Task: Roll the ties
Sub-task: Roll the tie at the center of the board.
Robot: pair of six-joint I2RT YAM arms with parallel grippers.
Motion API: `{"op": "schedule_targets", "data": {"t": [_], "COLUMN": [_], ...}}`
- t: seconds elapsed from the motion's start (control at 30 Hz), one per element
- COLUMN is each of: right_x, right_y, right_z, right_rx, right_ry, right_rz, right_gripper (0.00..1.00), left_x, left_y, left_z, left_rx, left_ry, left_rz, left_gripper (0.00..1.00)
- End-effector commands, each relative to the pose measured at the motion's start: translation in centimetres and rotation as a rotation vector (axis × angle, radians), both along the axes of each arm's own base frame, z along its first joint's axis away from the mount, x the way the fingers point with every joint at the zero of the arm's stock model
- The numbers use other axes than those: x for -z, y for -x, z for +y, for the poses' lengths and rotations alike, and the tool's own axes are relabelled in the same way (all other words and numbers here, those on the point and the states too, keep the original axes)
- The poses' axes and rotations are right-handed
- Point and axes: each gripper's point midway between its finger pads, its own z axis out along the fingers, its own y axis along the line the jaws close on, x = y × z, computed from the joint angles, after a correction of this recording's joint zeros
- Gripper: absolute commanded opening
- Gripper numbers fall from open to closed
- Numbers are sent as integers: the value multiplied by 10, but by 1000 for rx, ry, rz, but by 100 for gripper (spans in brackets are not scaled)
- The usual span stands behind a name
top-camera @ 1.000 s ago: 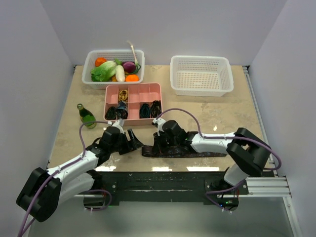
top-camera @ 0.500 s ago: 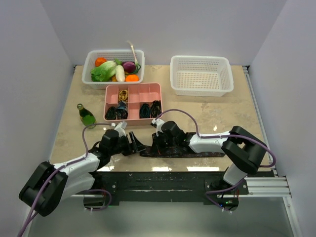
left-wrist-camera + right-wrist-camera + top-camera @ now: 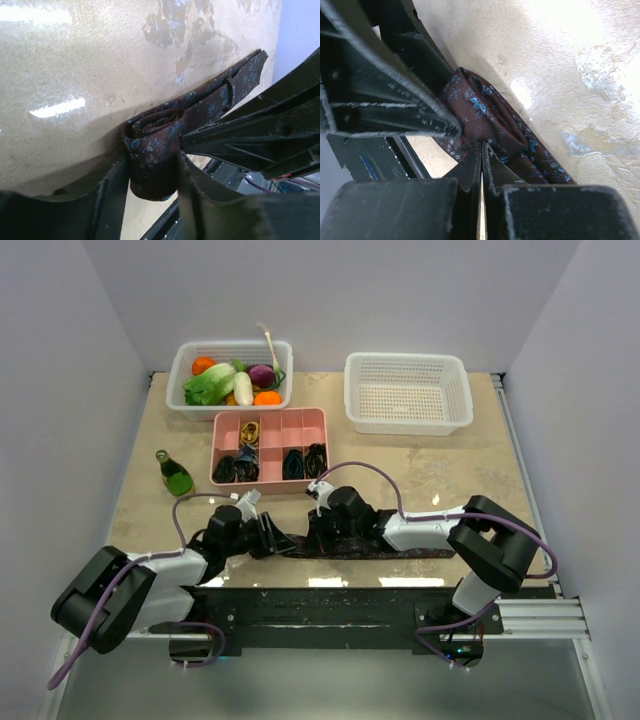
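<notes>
A maroon tie with small blue flowers (image 3: 420,552) lies flat along the table's near edge. Its left end is rolled into a tight coil (image 3: 152,145). My left gripper (image 3: 151,167) has a finger against each side of that coil and is closing on it; in the top view my left gripper (image 3: 284,540) lies low on the table. My right gripper (image 3: 482,147) is shut, its tips resting on the tie (image 3: 492,120) just right of the coil, close to the left fingers. Several dark rolled ties (image 3: 240,468) sit in the pink box.
The pink divided box (image 3: 322,440) stands just behind both grippers. A green bottle (image 3: 176,475) stands at the left. At the back are a white basket (image 3: 180,365) of vegetables and an empty white basket (image 3: 460,375). The table's front edge is right beside the tie.
My left arm has dropped lower and reached right to the tie's rolled end, and its jaws have narrowed onto the coil. The right gripper has stayed shut on the tie.
</notes>
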Motion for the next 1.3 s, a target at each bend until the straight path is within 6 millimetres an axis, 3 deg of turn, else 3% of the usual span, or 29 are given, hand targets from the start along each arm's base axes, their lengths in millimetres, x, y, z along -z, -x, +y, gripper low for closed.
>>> {"op": "schedule_targets", "data": {"t": [0.0,0.1,0.27,0.4,0.63,0.87,1.1,1.27], "right_x": [30,27,27,28,-8,-29,-25,-21], "right_y": [7,1,-10,-21,-48,-57,-60,-61], "right_z": [-20,-15,0,15,41,41,36,39], "right_rx": [19,28,28,21,38,56,72,73], "right_ry": [113,102,86,75,30,14,27,17], "right_rz": [32,15,-5,-16,-95,-131,-128,-123], "right_gripper": [0,0,0,0,0,0,0,0], "left_x": [16,10,0,-9,-22,-30,-42,-37], "left_y": [14,6,-9,-33,-61,-66,-69,-68], "left_z": [5,3,5,12,25,34,30,27], "left_rx": [8,-7,-42,-102,-136,-73,21,90], "left_ry": [-19,-4,-23,-103,-249,-390,-446,-481], "left_rz": [56,25,-31,-93,-162,-158,-158,-116], "left_gripper": [36,24,18,16,15,15,15,10]}}
